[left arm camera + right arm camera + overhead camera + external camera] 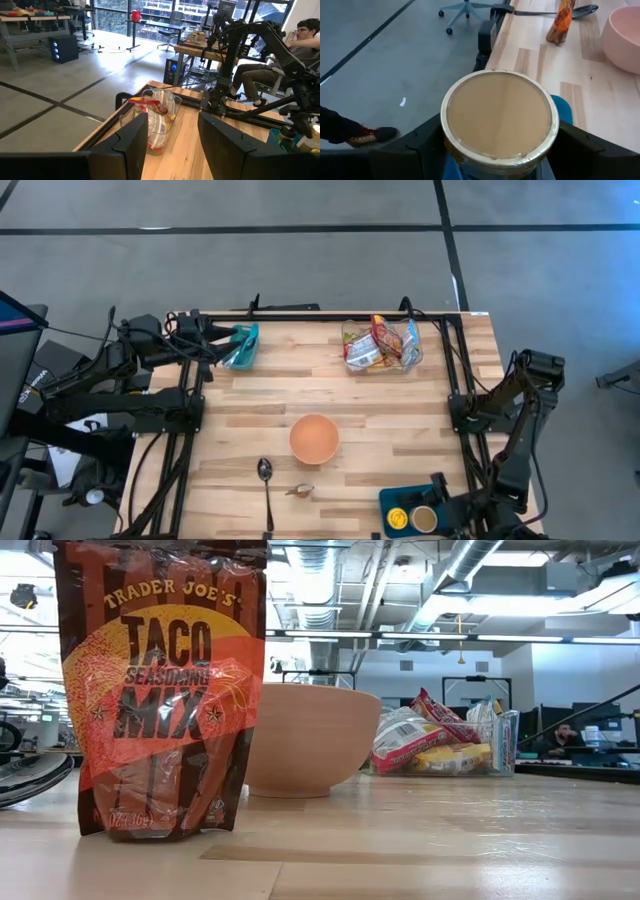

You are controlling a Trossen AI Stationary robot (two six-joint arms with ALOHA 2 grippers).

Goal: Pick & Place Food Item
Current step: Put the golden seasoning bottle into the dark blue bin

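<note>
With the right end effector [492, 150] clamped around the round tan-lidded tub [498, 119] at the desk's [400, 430] near right corner, a loose grip could drop it; the left end effector [172, 137] waits half-open and empty at the far left corner.

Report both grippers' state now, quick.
Left gripper: jaws open, holding nothing, above the table's far left corner.
Right gripper: jaws closed around a round container with a tan lid.
</note>
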